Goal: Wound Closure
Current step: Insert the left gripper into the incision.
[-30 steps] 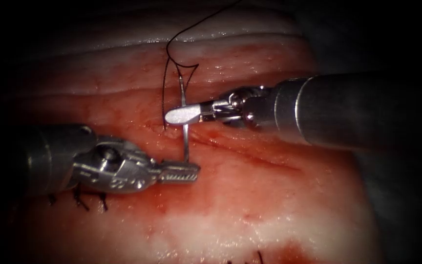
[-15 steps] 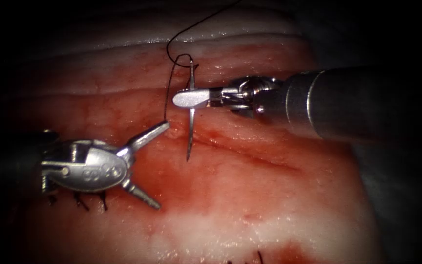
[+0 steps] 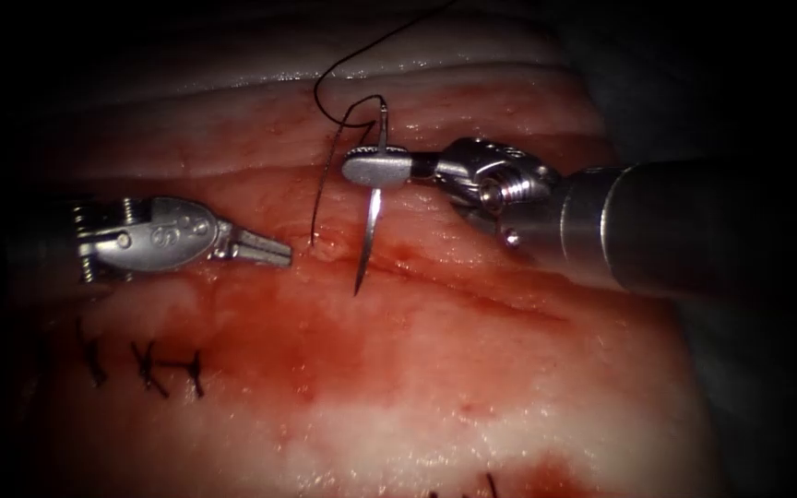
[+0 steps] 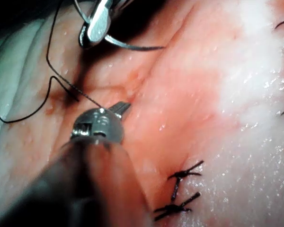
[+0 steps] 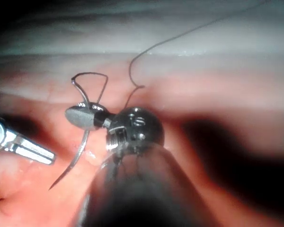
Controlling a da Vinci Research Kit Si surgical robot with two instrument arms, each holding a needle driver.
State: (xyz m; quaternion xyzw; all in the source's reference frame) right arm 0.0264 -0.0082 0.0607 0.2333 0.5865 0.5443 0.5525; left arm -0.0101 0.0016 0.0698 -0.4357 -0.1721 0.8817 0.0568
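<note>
My right tool (image 3: pixel 375 168) is shut on the curved needle (image 3: pixel 368 231), gripping it near its thread end. The needle hangs free above the tissue (image 3: pixel 509 387), with its point just over the left end of the cut (image 3: pixel 472 290). Black thread (image 3: pixel 320 189) loops from the needle's tail and drops into the tissue left of the needle. My left tool (image 3: pixel 269 249) lies low on the left, jaws shut on nothing, its tip a short way from where the thread enters. In the right wrist view the right tool (image 5: pixel 83 117) holds the needle (image 5: pixel 78 153). The left tool (image 4: pixel 120 108) is closed in its own view.
Three dark finished stitches (image 3: pixel 145 364) sit at the lower left, below the left tool's shaft. Red fluid (image 3: pixel 325 341) pools on the tissue below the cut. A second strand of thread (image 3: pixel 417 23) runs up and out at the top.
The left tool let go of the needle's point, opened, drew back to the left and closed. The right tool lifted the needle upward and slightly right.
</note>
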